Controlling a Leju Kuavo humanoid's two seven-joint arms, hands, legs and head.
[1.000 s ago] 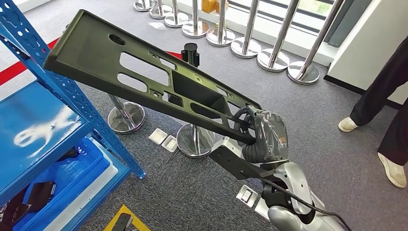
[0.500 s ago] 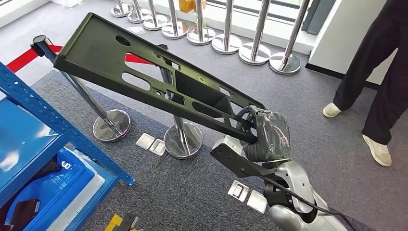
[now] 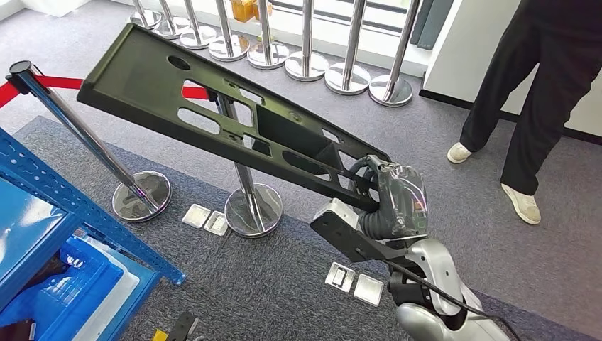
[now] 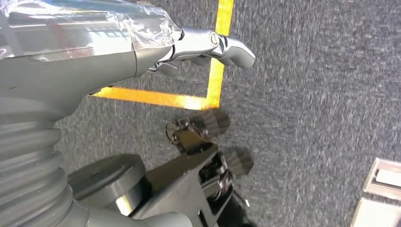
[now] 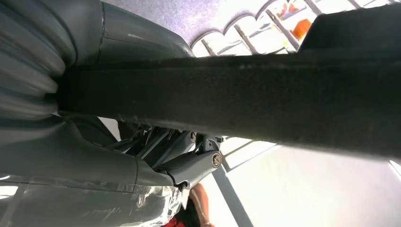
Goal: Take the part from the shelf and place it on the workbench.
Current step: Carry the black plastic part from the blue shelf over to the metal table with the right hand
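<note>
The right hand grips one end of the long black part, holding it tilted above the carpet. The left hand hangs over the floor with nothing in it, fingers apart.

Bright daylight from window; glare on stanchion bases; wrist views blurred, overexposed.

Steel stanchions; person's legs

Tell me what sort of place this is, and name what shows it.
Probably an indoor demo or test area in a workshop. A blue metal shelf holds blue bins, chrome stanchions with a red belt fence off the grey carpet, and the right hand carries a long black part.
</note>
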